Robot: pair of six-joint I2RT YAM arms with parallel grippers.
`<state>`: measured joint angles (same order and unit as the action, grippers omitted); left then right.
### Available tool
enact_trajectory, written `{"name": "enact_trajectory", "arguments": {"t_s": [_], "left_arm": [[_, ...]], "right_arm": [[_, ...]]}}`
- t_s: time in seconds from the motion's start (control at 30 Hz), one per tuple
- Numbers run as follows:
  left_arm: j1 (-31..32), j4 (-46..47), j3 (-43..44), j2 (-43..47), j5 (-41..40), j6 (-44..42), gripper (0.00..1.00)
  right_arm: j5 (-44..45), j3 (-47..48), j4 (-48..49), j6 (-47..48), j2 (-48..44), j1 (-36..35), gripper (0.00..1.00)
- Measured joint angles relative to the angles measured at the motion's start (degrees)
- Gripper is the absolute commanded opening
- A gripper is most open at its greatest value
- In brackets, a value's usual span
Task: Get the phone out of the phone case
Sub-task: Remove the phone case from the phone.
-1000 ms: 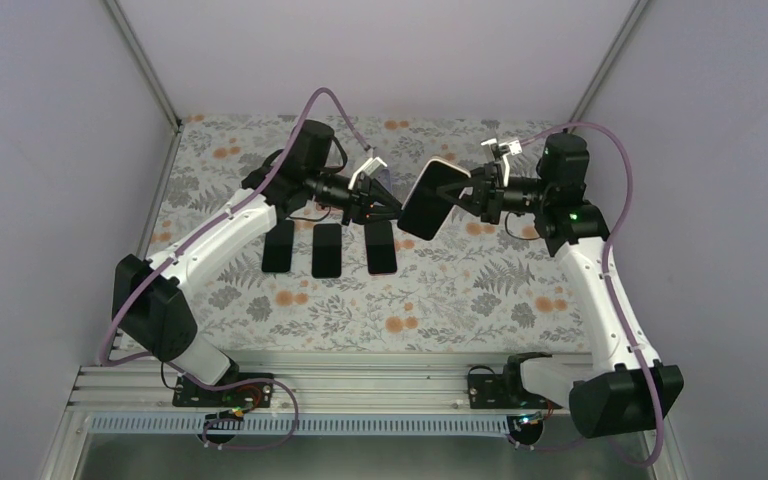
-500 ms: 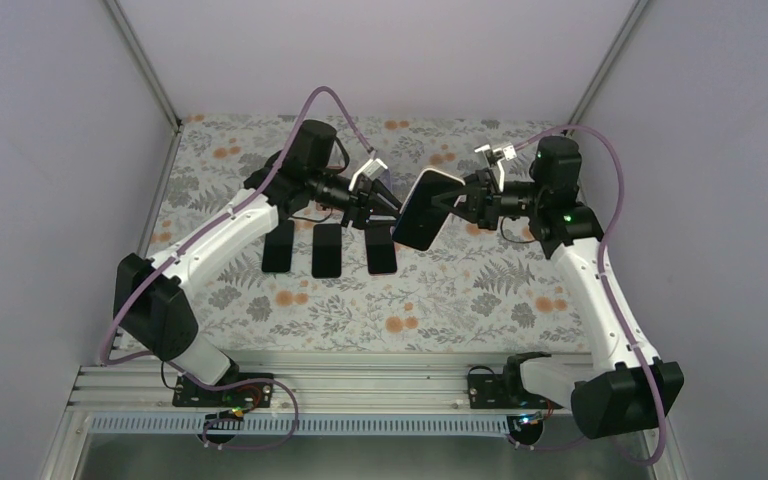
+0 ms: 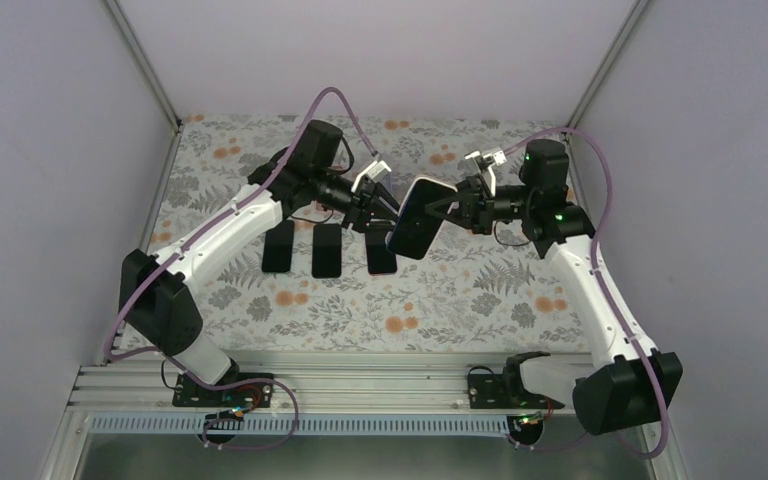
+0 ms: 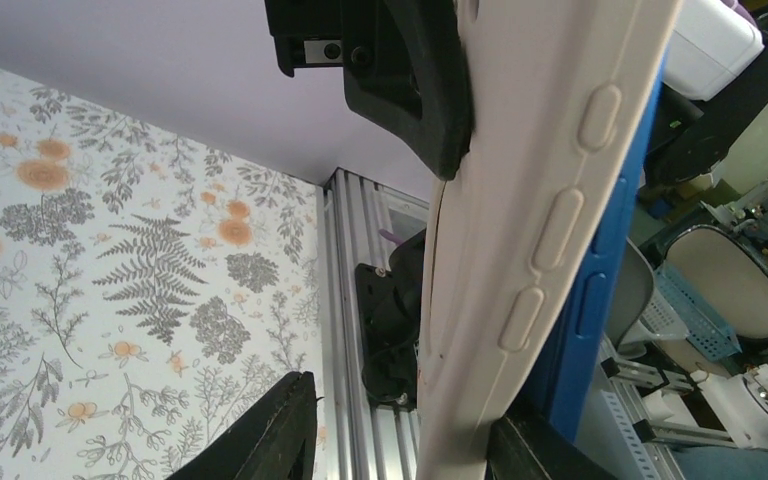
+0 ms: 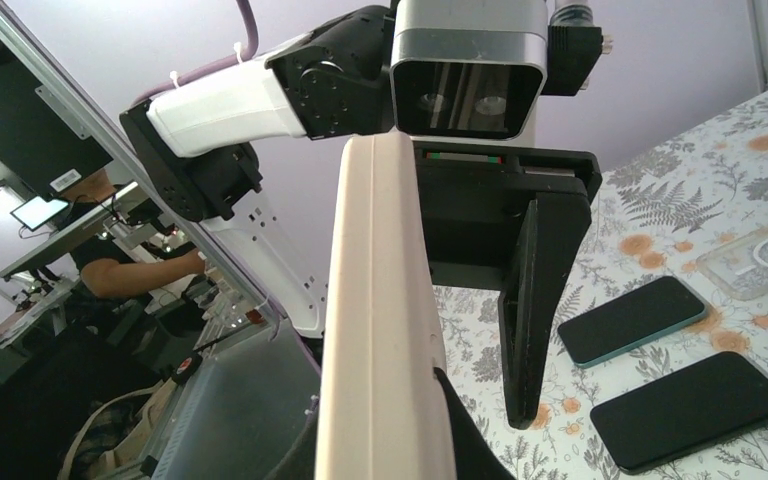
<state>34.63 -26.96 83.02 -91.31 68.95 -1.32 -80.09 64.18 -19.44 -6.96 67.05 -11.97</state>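
The phone case (image 3: 430,185) is cream and held up in the air over the mat, with the dark phone (image 3: 412,222) inside it. My right gripper (image 3: 452,205) is shut on the case from the right; in the right wrist view the case edge (image 5: 380,300) runs up between its fingers. My left gripper (image 3: 388,208) stands open at the case's left edge. The left wrist view has the case side (image 4: 550,220) with its button covers between my spread fingers (image 4: 275,430), one of them well clear of it. The phone's blue edge (image 4: 600,300) peeks out behind the case.
Three dark phones (image 3: 278,246) (image 3: 326,250) (image 3: 381,256) lie side by side on the floral mat (image 3: 440,300) under the left arm. A clear empty case (image 5: 765,262) lies beyond them. Grey walls close in both sides, and an aluminium rail (image 3: 360,385) runs along the near edge.
The right arm has shifted the cased phone slightly beside the left gripper. The left jaws have opened and now straddle the case's edge.
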Motion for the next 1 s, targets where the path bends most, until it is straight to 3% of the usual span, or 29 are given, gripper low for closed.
{"name": "enact_trajectory", "arguments": {"t_s": [0.43, 0.67, 0.87, 1.0], "left_arm": [[1.3, -7.4, 1.6, -0.5, -0.6, -2.1, 0.37], [1.6, -7.3, 1.6, -0.9, -0.2, 1.1, 0.23], [1.5, -0.6, -0.5, -0.7, 1.5, 8.3, 0.03], [0.7, 6.6, -3.6, 0.0, 2.7, 13.3, 0.02]], "right_arm": [[-3.5, 0.1, -3.7, 3.1, 3.0, -1.9, 0.03], [-4.8, 0.8, -5.0, 3.4, 4.9, -1.9, 0.03], [-4.2, 3.1, -7.2, 3.1, 6.9, -1.8, 0.04], [-2.9, 4.7, -9.0, 2.7, 7.9, -1.8, 0.04]]}}
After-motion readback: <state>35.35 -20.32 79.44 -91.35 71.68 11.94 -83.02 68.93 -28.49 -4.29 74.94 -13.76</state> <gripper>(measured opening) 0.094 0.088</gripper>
